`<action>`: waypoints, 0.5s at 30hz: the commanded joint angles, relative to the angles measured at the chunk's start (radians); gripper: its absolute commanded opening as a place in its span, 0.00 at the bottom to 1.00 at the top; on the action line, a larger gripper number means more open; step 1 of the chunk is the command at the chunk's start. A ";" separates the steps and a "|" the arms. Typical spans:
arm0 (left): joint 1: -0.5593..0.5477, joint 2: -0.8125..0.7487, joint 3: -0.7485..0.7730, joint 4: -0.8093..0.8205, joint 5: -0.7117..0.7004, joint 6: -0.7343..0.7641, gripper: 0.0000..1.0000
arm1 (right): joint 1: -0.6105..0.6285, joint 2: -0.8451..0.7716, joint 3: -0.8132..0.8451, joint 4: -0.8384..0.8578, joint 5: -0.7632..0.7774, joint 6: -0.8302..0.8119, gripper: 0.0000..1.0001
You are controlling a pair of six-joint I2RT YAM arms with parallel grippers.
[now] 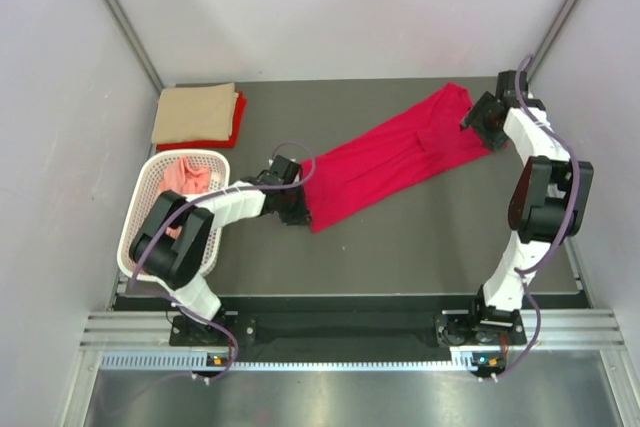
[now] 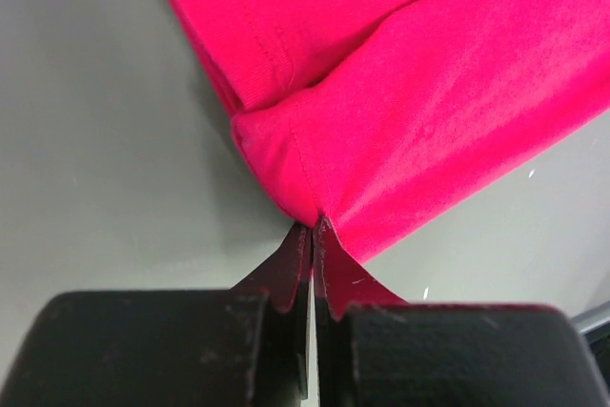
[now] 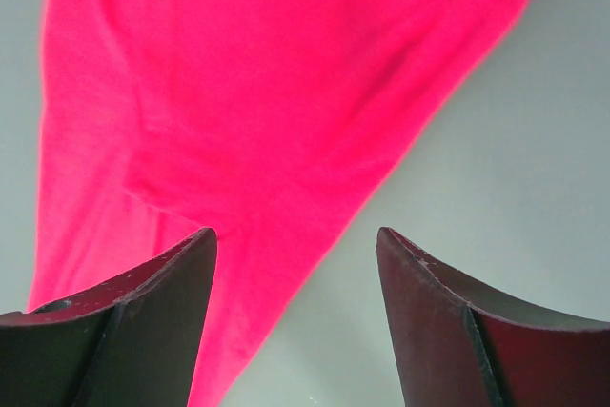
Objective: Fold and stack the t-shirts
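Observation:
A crimson t-shirt (image 1: 395, 159) lies stretched in a long diagonal band across the dark table, from the middle to the far right. My left gripper (image 1: 300, 203) is at its near-left end, shut on a folded corner of the cloth (image 2: 429, 92); in the left wrist view the gripper (image 2: 313, 228) pinches that corner between closed tips. My right gripper (image 1: 479, 120) is at the shirt's far-right end. In the right wrist view it (image 3: 295, 235) stands open above a pointed edge of the shirt (image 3: 267, 92), gripping nothing.
A folded tan shirt (image 1: 195, 110) lies on a folded red one (image 1: 236, 119) at the back left. A white mesh basket (image 1: 150, 209) at the left edge holds a salmon pink shirt (image 1: 188, 177). White walls enclose the table (image 1: 400, 247).

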 commanded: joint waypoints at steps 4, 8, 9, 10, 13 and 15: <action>-0.042 -0.062 -0.084 -0.102 -0.006 -0.048 0.22 | -0.002 -0.115 -0.096 -0.001 -0.035 0.025 0.69; -0.040 -0.131 -0.057 -0.154 -0.007 -0.039 0.36 | -0.002 -0.141 -0.132 0.001 -0.021 0.033 0.70; -0.039 -0.135 -0.034 -0.174 -0.019 -0.014 0.40 | -0.002 -0.149 -0.139 0.005 -0.021 0.036 0.70; -0.036 -0.139 0.023 -0.197 -0.044 0.002 0.41 | -0.004 -0.152 -0.151 0.008 -0.021 0.037 0.70; 0.013 -0.132 0.133 -0.255 -0.027 0.079 0.42 | -0.012 -0.160 -0.165 0.022 -0.021 0.039 0.70; 0.066 -0.114 0.180 -0.262 -0.018 0.124 0.43 | -0.015 -0.158 -0.163 0.027 -0.021 0.034 0.70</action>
